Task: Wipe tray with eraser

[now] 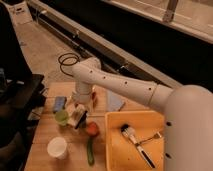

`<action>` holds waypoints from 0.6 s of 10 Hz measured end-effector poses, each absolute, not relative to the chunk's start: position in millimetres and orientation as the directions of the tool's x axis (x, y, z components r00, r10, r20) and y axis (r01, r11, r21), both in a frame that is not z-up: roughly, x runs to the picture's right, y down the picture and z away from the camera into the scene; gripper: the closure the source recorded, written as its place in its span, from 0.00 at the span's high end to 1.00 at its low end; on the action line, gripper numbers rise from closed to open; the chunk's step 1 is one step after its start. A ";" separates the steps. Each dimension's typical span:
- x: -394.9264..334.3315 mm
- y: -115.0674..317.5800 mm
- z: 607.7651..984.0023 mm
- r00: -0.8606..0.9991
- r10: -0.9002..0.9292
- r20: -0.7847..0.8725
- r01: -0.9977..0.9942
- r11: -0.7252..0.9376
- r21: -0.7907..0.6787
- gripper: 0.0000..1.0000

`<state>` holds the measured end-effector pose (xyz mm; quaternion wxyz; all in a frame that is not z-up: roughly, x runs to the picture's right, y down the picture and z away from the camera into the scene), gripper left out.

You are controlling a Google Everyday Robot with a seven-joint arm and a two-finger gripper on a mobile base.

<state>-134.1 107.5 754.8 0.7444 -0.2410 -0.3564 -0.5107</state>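
Crowded left side of the table, freer room in the tray

The gripper hung low over the left-middle of the table with its jaws apart. It was hemmed in by a green cup just to its left, a blue block beyond that, and a red object near-right. The arm barred the far side. Bare wood lay open above the white cup. A brush crossed the tray's middle, and the tray's left floor seemed free.
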 end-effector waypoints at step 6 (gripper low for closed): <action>-123.1 118.5 776.4 0.257 -0.528 0.810 0.914 0.405 -0.027 0.56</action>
